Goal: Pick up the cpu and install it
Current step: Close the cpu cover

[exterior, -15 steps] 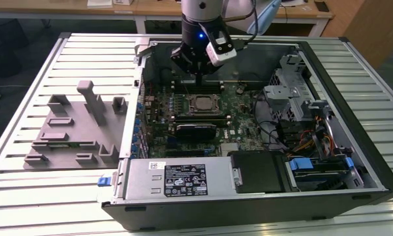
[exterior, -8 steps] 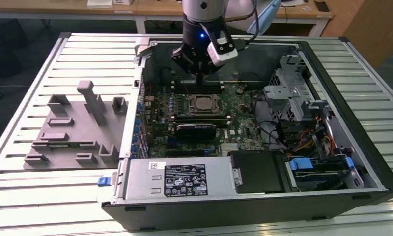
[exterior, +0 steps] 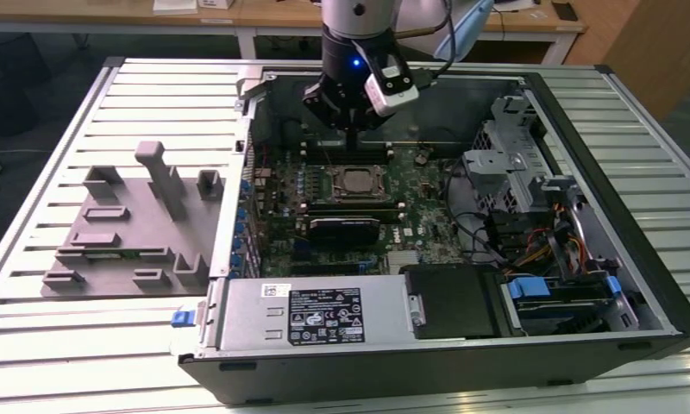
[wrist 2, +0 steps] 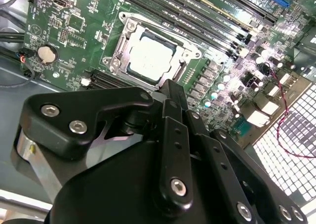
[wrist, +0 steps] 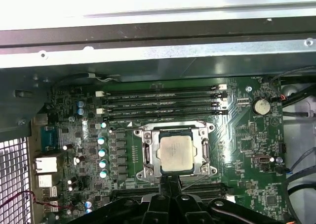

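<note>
The cpu [wrist: 176,152] lies flat in the metal-framed socket [wrist: 144,154] on the green motherboard [wrist: 247,135], silvery top up. It is also seen in the second wrist view as the cpu [wrist 2: 149,57] and in the exterior view as the cpu [exterior: 354,181]. My gripper [exterior: 352,128] hangs inside the open computer case, a little above the board and just off the socket's edge. In both wrist views the black fingers of the gripper [wrist: 170,183] come together to a narrow tip, shut, with nothing between them. The gripper [wrist 2: 170,87] is not touching the cpu.
Memory slots [wrist: 163,103] run beside the socket. A grey plastic fixture tray [exterior: 127,233] sits on the slatted table at the exterior view's left. The power supply [exterior: 310,315], drive bays [exterior: 564,293] and cables [exterior: 517,233] crowd the case's near and right sides.
</note>
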### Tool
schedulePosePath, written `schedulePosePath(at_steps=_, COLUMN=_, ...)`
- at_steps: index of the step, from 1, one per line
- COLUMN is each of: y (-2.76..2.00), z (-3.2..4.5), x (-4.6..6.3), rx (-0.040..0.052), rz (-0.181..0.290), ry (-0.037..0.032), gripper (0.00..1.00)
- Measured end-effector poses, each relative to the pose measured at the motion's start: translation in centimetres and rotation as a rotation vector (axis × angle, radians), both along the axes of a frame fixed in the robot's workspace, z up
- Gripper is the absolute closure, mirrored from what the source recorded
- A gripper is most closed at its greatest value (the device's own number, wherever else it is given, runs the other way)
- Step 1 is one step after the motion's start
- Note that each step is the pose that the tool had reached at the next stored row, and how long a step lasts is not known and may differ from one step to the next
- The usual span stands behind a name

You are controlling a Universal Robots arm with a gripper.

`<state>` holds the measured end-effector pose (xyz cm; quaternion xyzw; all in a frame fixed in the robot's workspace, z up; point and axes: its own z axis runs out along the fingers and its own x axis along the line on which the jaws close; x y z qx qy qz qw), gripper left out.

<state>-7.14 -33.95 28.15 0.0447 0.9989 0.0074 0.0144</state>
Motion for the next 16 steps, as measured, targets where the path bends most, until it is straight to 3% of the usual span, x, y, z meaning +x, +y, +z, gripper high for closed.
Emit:
schedulePosePath(at_steps=11, y=0.0, z=-0.06, x=1.4, rx=0.0002, rz=0.0, ry=-0.0001, gripper=0.89)
schedulePosePath(at_steps=16, y=0.0, z=-0.61, x=1.8, rx=0.0001, rz=0.0, ry=0.0, gripper=0.89)
